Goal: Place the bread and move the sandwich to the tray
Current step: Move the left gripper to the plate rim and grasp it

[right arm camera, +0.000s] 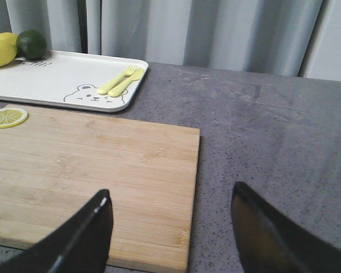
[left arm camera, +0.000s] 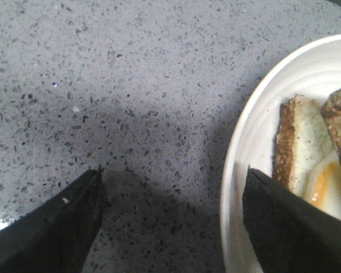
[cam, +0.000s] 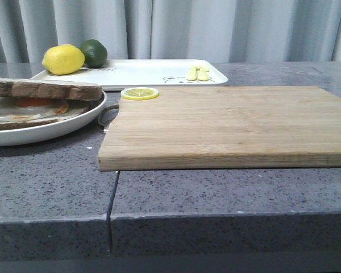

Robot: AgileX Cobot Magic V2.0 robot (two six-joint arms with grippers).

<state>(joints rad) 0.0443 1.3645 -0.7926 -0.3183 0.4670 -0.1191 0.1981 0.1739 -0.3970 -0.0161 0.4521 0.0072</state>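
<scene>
1. Both grippers stood partly open with nothing between their fingers: the left gripper (left arm camera: 173, 219) hung over the grey speckled counter (cam: 216, 193) beside the plate's rim, and the right gripper (right arm camera: 170, 227) hung above the near edge of the wooden cutting board (cam: 227, 128).
2. One dark finger (left arm camera: 290, 227) of the left gripper overlapped the plate (left arm camera: 244, 148) in the left wrist view, while the other sat over bare counter; whether it touched the plate could not be told.
3. On the left side of the counter, the sandwich (cam: 37, 102) lay on its round white plate (cam: 57, 129): a brown-crusted slice on top, a fried egg with orange yolk under it, and another slice beneath.
4. That upper slice was the bread (cam: 45, 89), resting flat over the egg, its crust edge facing the front camera.
5. Just right of the plate lay the cutting board, its surface bare except for a lemon slice (cam: 140, 93) at its far left corner.
6. Behind the board sat the tray (cam: 148, 71), white with a low rim, a small bear drawing (right arm camera: 88, 92) and a yellow fork and spoon (right arm camera: 120, 81) near its right end.
7. A whole lemon (cam: 63, 59) and a lime (cam: 94, 52) sat touching each other on the tray's far left end.
8. Grey curtains (cam: 216, 28) closed off the background.
</scene>
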